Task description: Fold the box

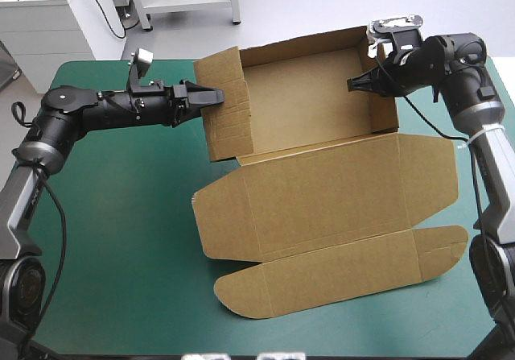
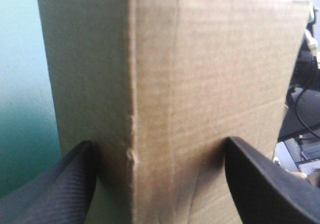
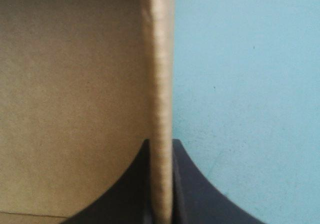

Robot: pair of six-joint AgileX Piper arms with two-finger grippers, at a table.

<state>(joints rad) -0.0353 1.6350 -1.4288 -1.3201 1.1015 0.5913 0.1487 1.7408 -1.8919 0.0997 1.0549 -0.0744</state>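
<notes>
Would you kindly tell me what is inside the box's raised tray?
Inside the box only bare board shows; no object lies there. The raised left flap covers the floor's corner beside it.

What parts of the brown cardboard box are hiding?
High view: the teal-green table cover under the brown cardboard box, hidden by the board.
Left wrist view: the box's inside, behind the wall between the left gripper's fingers.
Right wrist view: most of the box, cut off; only the board by the right gripper shows.
</notes>
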